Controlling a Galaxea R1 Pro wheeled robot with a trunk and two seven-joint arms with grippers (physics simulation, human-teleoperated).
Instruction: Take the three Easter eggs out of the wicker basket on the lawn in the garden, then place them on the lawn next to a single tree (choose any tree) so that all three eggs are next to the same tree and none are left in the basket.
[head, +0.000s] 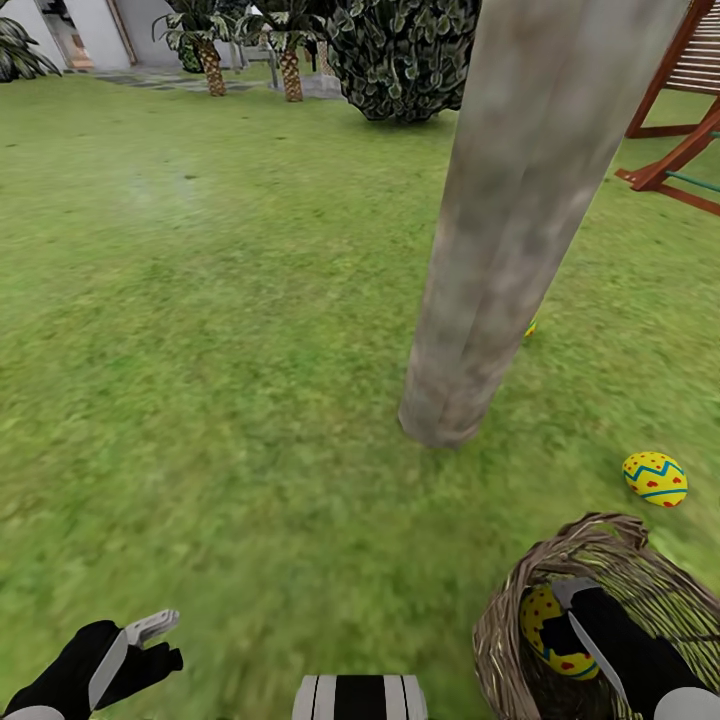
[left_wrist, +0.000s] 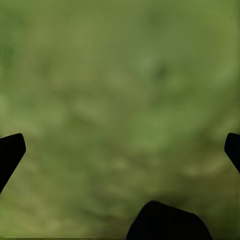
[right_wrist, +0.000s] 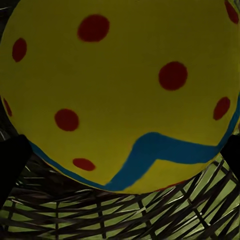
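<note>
The left gripper (head: 150, 640) hangs low over the lawn (head: 220, 330), well to the left of the tree trunk (head: 520, 220) and nearer the robot. In its wrist view the two dark fingertips (left_wrist: 11, 150) sit at opposite edges with nothing but blurred grass between them, so it is spread wide and empty.

The trunk rises from the grass right of centre. Just right of it, a sliver of yellow (head: 530, 328) peeps out from behind; it looks like an egg lying on the grass some way beyond the trunk, though too little shows to be sure. Further right of the trunk and nearer the robot, a second egg (head: 655, 478) lies on the grass.

Nearer still, right of the trunk's base, stands the wicker basket (head: 520, 610), with the last egg (head: 545, 630) inside. The right gripper (head: 585, 615) reaches down into the basket beside that egg. Its wrist view has the egg (right_wrist: 120, 95) looming close above the weave, with dark finger edges at either side; whether the jaws are closed on it I cannot tell.

Judging by this, the third egg is being picked out. Next comes a firm pinch, a lift clear of the rim, and a short carry to the trunk.
</note>
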